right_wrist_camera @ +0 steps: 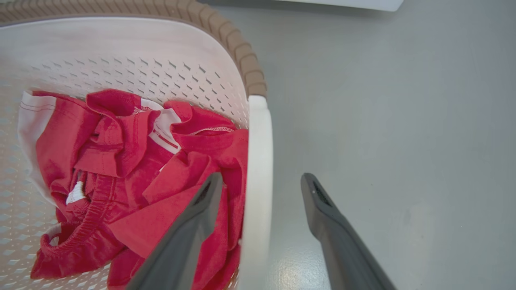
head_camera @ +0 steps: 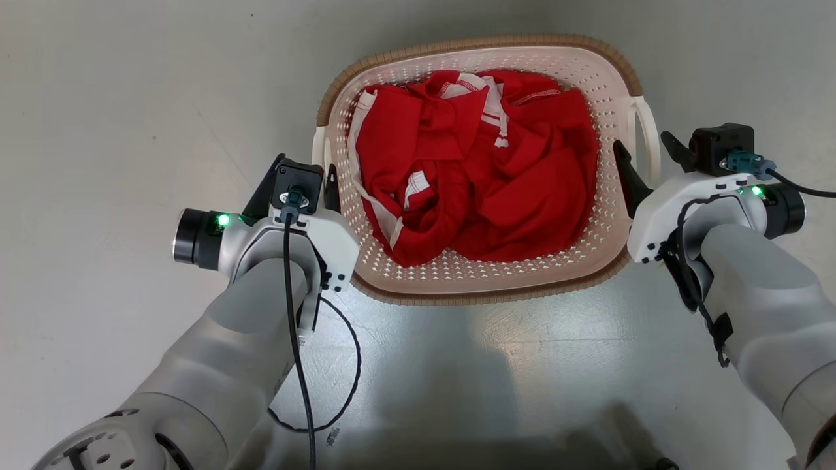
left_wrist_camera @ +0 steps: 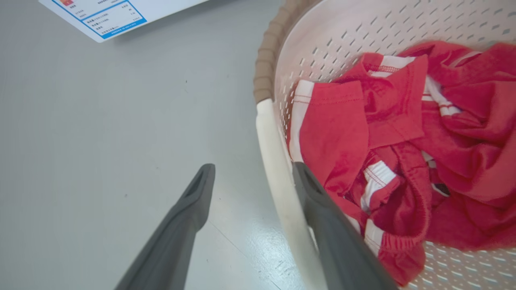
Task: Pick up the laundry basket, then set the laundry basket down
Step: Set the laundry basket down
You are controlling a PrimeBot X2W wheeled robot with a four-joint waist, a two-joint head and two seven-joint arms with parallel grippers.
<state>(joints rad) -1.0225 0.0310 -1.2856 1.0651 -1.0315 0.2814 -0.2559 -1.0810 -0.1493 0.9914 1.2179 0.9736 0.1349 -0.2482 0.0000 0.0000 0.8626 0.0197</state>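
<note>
The laundry basket (head_camera: 575, 72), cream and perforated with a brown woven-look rim, stands on the grey floor straight ahead. Crumpled red clothes with white trim (head_camera: 477, 170) lie inside it. My left gripper (head_camera: 306, 163) is open at the basket's left side. In the left wrist view (left_wrist_camera: 253, 166) its fingers straddle the white left handle (left_wrist_camera: 270, 141), one outside over the floor, one inside against the clothes (left_wrist_camera: 403, 133). My right gripper (head_camera: 642, 140) is open too. Its fingers straddle the white right handle (right_wrist_camera: 260, 141), with the inner finger (right_wrist_camera: 201, 209) over the red clothes (right_wrist_camera: 133, 169).
Grey floor (head_camera: 130, 98) surrounds the basket on all sides. A white panel with a blue-framed label (left_wrist_camera: 109, 16) sits at the far edge of the left wrist view. A white edge (right_wrist_camera: 342, 3) shows at the top of the right wrist view. My own shadow falls on the near floor.
</note>
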